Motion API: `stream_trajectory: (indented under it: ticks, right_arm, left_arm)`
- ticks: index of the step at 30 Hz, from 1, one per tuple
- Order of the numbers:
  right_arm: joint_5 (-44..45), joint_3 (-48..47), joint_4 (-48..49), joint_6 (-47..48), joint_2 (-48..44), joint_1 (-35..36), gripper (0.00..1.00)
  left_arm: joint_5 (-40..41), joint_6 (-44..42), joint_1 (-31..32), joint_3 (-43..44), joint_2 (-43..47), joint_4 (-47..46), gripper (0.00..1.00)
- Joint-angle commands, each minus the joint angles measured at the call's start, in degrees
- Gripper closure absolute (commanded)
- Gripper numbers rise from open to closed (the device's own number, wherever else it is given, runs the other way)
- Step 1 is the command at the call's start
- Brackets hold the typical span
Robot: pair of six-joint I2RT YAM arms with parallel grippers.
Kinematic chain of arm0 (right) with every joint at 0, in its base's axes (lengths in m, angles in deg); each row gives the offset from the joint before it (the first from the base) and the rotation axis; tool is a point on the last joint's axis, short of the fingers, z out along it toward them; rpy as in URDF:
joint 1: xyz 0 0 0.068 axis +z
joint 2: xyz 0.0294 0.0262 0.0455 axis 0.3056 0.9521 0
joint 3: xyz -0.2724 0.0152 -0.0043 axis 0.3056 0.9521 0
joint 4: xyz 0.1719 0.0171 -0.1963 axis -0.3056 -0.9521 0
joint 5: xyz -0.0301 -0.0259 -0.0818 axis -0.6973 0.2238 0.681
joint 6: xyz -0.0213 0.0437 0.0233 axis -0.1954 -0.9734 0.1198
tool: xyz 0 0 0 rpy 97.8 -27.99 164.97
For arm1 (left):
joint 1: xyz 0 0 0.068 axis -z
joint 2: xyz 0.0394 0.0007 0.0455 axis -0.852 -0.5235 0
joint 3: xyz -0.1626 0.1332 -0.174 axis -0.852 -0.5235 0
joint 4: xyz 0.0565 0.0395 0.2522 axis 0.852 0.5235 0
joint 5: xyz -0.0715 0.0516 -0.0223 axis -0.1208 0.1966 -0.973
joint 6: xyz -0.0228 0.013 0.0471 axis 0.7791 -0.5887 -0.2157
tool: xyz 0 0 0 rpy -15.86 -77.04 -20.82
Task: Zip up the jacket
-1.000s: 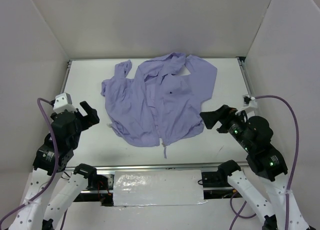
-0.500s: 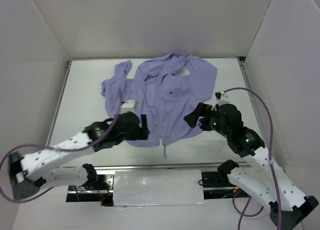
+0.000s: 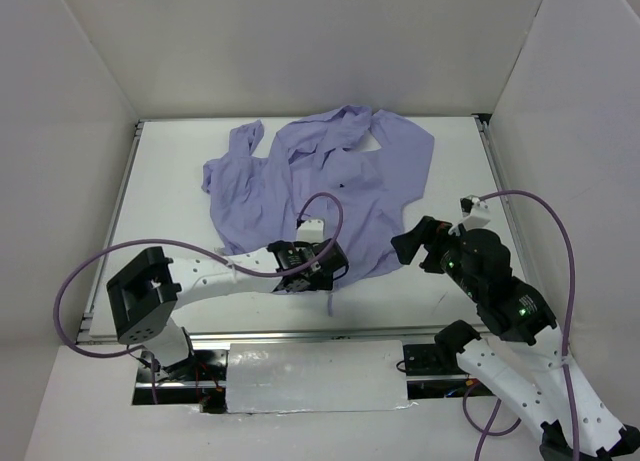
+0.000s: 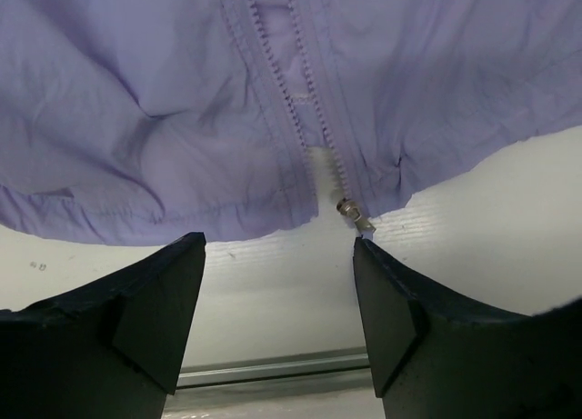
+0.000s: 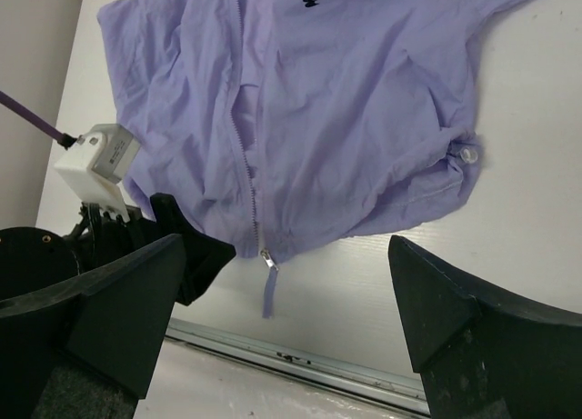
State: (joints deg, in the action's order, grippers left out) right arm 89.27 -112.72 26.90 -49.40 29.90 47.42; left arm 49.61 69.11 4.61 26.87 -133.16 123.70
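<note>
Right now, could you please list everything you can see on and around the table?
Jacket: one, lavender, lying crumpled across the table's middle and far part.
Zipper pull: one, silvery, at the jacket's near hem.
Chest mark: one, dark, on the jacket front.
Table: one, white, under everything.
Walls: white, on three sides.
Cables: two, purple, one along each arm.
Left hand: one, black, open, at the near hem by the zipper.
Right hand: one, black, open, near the jacket's right edge.

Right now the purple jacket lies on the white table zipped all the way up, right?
No. The thin lavender-purple fabric jacket lies on the white table unzipped: the left wrist view shows its metal slider at the hem, teeth apart.
</note>
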Motion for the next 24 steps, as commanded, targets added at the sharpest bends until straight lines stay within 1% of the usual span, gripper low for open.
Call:
stream_trajectory:
  ticks: [1, 3, 7, 8, 12, 20, 22, 24]
  right_arm:
    - [1.07, -1.32, -0.85, 1.70, -0.67, 0.08, 0.00]
    - [0.89, -1.14, -0.58, 1.87, -0.85, 0.08, 0.00]
    - [0.28, -1.05, -0.49, 2.22, -1.11, 0.08, 0.00]
    - [0.28, -1.05, -0.49, 2.31, -1.20, -0.01, 0.00]
    - [-0.34, -0.61, -0.14, 2.49, -1.46, -0.01, 0.00]
    - [-0.78, -0.17, 0.30, 2.66, -1.73, 0.08, 0.00]
    - [-0.95, -0.26, 0.39, 2.66, -1.55, 0.08, 0.00]
    - [-1.22, -0.26, 0.39, 2.75, -1.37, 0.08, 0.00]
  left_arm:
    - [2.86, 2.24, -0.12, 2.21, -1.31, 0.14, 0.22]
    - [2.69, 2.86, -0.90, 2.21, -2.53, 0.50, 0.25]
    - [2.52, 3.47, -1.96, 0.63, -2.54, -0.81, 0.28]
    - [2.25, 3.56, -2.05, 0.37, -2.63, -0.99, 0.32]
    - [2.08, 3.74, -2.14, 0.28, -4.38, -1.26, 0.36]
    - [0.85, 4.18, -3.10, -1.74, -5.88, -3.36, 0.36]
    - [0.23, 4.35, -3.19, -2.01, -6.23, -3.89, 0.38]
    - [-0.03, 4.53, -3.28, -2.45, -6.41, -4.24, 0.42]
